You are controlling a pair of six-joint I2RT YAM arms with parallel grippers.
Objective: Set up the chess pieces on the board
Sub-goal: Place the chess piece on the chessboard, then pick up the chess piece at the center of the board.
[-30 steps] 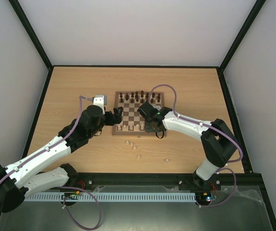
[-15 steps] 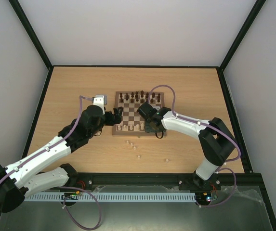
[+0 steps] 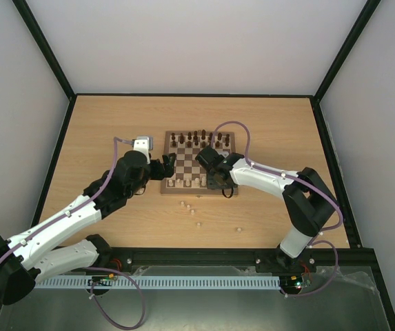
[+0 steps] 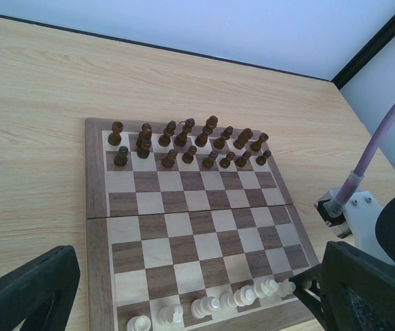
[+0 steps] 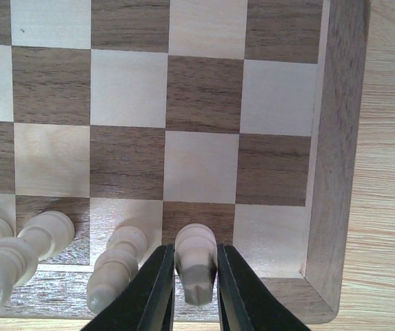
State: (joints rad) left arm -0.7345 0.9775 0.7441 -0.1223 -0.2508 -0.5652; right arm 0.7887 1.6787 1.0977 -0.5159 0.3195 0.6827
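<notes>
The board (image 3: 191, 163) lies mid-table. Dark pieces (image 3: 200, 140) fill its two far rows. Several pale chess pieces (image 4: 242, 296) stand along its near row. My right gripper (image 3: 215, 181) is over the board's near right corner. In the right wrist view it (image 5: 196, 279) is shut on a pale chess piece (image 5: 196, 256), held at a dark near-row square beside another pale piece (image 5: 118, 265). My left gripper (image 3: 167, 165) is at the board's left edge; in the left wrist view it (image 4: 197, 276) is wide open and empty, with the board (image 4: 183, 227) between the fingers.
Several loose pale pieces (image 3: 189, 207) lie on the table in front of the board, one further right (image 3: 238, 228). The right arm's white body and purple cable (image 4: 362, 207) stand by the board's right edge. Black frame rails border the table.
My right gripper has shifted slightly left over the board's near right part with the pale piece in it. The left arm has not moved.
</notes>
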